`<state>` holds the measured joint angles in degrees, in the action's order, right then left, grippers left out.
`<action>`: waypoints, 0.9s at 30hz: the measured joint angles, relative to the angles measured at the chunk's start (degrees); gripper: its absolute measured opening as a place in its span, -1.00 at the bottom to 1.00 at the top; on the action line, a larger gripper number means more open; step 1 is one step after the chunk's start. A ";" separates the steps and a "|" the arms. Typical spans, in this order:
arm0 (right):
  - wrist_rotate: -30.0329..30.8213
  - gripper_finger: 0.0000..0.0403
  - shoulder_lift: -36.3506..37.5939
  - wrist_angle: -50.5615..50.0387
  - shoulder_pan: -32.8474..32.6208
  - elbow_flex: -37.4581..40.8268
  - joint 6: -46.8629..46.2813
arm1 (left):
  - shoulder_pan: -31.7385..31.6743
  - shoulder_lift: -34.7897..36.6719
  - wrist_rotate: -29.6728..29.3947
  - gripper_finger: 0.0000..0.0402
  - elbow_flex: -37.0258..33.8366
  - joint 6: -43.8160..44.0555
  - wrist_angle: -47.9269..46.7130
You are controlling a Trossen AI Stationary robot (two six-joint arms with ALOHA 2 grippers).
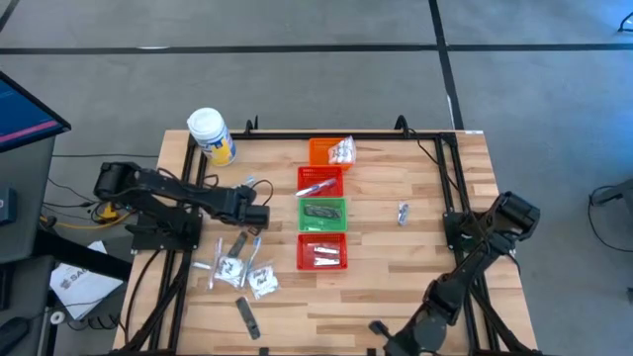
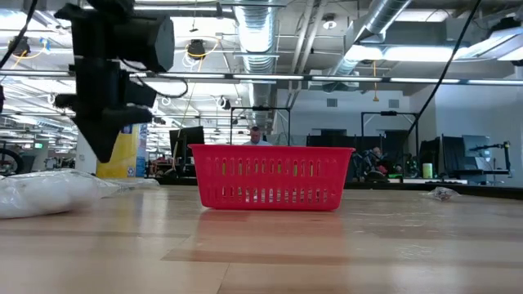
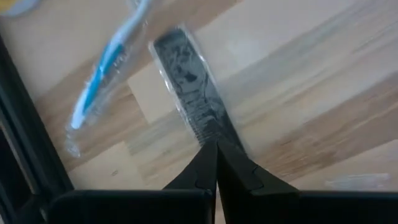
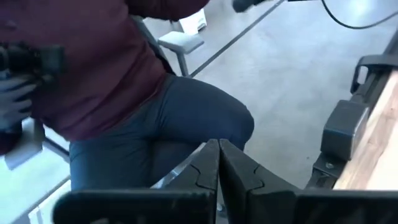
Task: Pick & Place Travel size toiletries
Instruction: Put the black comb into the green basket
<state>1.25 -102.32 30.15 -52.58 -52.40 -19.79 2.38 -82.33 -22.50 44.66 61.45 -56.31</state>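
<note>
Wooden table point(image 1: 396, 267), baskets point(image 1: 323, 216) mid-row part filled. Left gripper point(image 3: 216, 149) closed above dark strip point(image 3: 186, 74), seemingly. Sachets point(image 1: 242, 275) remain near-left. Right gripper point(image 4: 219, 149) closed, empty, parked off the near edge.

Grey concrete floor point(image 1: 297, 69) with dark lines around a light wood-plank table point(image 1: 396, 257). Open ceiling: silver ducts point(image 2: 261, 33), pipes, strip lights; desks with monitors point(image 2: 188, 139) at the back. A person in maroon top point(image 4: 93, 62) and dark trousers sits just off the table's edge.
</note>
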 joint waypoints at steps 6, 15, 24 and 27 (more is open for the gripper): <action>0.01 -0.98 0.00 -0.07 -0.61 0.02 3.21 | -2.89 -4.58 1.86 -1.00 -5.16 -5.10 10.30; 0.01 -0.97 0.00 -0.68 -0.61 0.02 4.25 | -2.48 -5.53 6.42 -1.00 -6.55 -4.44 18.68; 0.01 -0.97 0.00 -0.74 -0.18 0.02 4.81 | 2.00 -5.52 13.48 -1.00 -6.81 -1.39 38.19; 0.01 -0.97 0.00 -0.77 -0.15 0.02 5.01 | 3.68 -5.80 13.70 -1.00 -6.85 1.84 38.67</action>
<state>1.26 -102.32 29.39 -52.73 -52.38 -14.79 6.06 -88.14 -8.80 37.82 63.29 -17.64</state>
